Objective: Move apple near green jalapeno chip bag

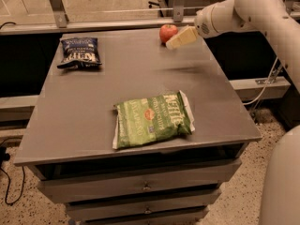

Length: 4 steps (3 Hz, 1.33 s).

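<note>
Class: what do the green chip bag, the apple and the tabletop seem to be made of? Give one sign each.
Green chip bag: likely plastic film, glossy and crinkled. Apple, beside the gripper at the far edge: fruit, smooth red skin. Tabletop: matte grey, perhaps painted metal or laminate.

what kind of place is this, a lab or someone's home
Most likely a robot lab or test room, not a home. A grey drawer cabinet serves as the table, metal railing runs behind it, and the floor is speckled. The gripper hangs at the far edge, just beside the apple.
</note>
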Available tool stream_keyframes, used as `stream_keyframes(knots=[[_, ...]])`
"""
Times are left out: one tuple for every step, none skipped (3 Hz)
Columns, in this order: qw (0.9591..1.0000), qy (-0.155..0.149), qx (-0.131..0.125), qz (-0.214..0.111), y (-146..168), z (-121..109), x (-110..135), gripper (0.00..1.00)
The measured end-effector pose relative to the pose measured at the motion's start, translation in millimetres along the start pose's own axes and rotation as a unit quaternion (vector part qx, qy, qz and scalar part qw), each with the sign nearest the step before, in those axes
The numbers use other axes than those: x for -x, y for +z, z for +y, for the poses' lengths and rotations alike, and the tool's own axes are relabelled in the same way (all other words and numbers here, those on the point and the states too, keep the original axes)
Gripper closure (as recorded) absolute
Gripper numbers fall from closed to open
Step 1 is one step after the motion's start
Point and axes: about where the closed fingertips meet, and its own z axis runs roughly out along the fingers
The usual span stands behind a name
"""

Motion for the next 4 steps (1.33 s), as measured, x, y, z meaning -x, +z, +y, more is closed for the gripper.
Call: stream_keyframes(knots=[[0.9984, 0.045, -0.033, -0.010, 35.8, -19.6, 0.4, 0.00], [0.9953, 0.080, -0.052, -0.011, 66.4, -33.0, -1.8, 0.00], [0.9920, 0.111, -0.059, -0.011, 91.5, -42.7, -8.3, 0.00], [0.9896, 0.131, -0.057, -0.011, 109.5, -47.8, -14.8, 0.00]])
